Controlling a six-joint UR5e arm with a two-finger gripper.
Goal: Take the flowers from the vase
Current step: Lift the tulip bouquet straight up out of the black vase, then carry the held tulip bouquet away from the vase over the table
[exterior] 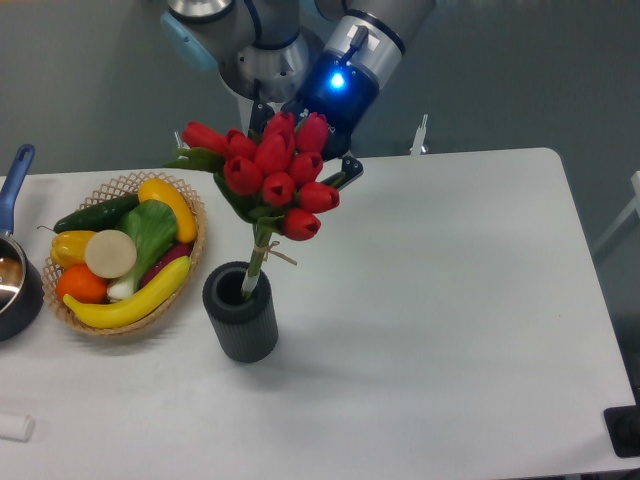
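Fixed camera view of the white table (430, 300). The flowers (272, 172), a bunch of red tulips with green leaves, stand tilted in the vase (241, 311), their stems bound with twine and dipping into its round mouth. The vase, a dark ribbed cylinder, sits near the table's front left, just beside a wicker basket (190, 265) holding a banana, cucumber, orange and other produce. A dark pot with a blue handle (14, 270) lies at the left edge. The gripper (335, 165) hangs behind the blooms, largely hidden by them; whether its fingers are spread or closed cannot be told. A blue light glows on the wrist. No writing or brand mark is legible anywhere.
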